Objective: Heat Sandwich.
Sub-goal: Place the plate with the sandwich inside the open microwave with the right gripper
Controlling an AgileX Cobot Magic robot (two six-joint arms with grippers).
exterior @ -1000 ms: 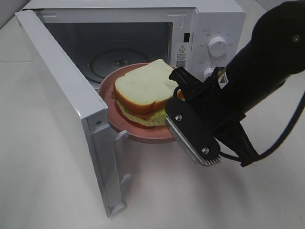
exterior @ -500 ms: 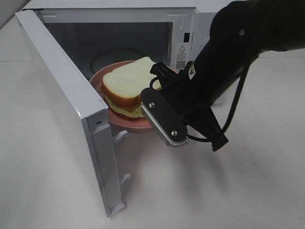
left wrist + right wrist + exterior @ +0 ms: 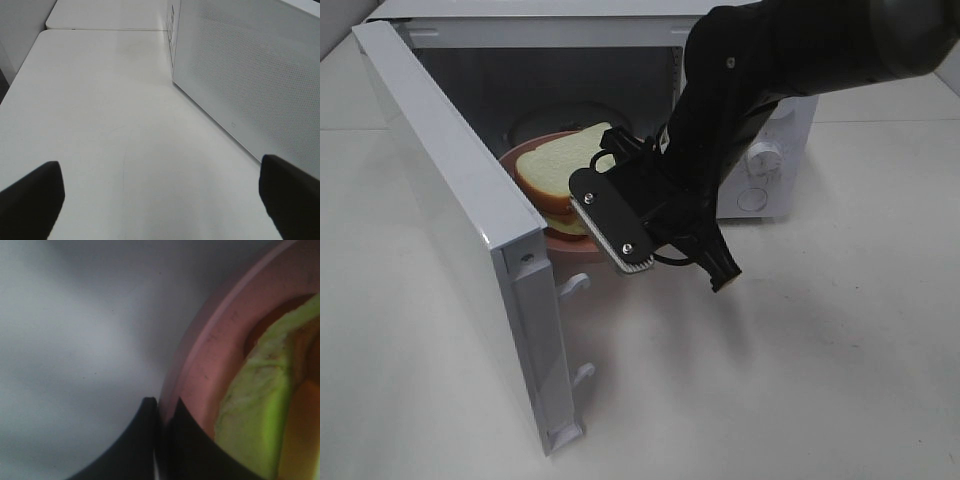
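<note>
Square sandwich [image 3: 558, 168] of white bread with tan crust and a pale green leafy layer, lying flat on a round pink plate [image 3: 568, 243] and smaller than that plate. Plate and sandwich at the mouth of a white box-shaped microwave oven [image 3: 550, 10], partly inside the grey cavity, with the round glass turntable [image 3: 545, 122] showing behind; resting on the oven floor or held just above it, impossible to tell. White oven door [image 3: 450, 190] swung wide open on the left of the high view. Black right gripper [image 3: 159, 412] reaching in from the right, clamped on the plate's near rim, its two dark fingers [image 3: 135, 440] pressed almost together at the pink edge in the wrist view, green leaf just beyond them. Thick black arm [image 3: 770, 60] across the oven's control panel, one white dial [image 3: 765, 158] partly showing beside it. Dark-fingered left gripper [image 3: 160, 200] with fingers spread wide apart above the white tabletop [image 3: 100, 125], near a perforated white wall of the oven.
</note>
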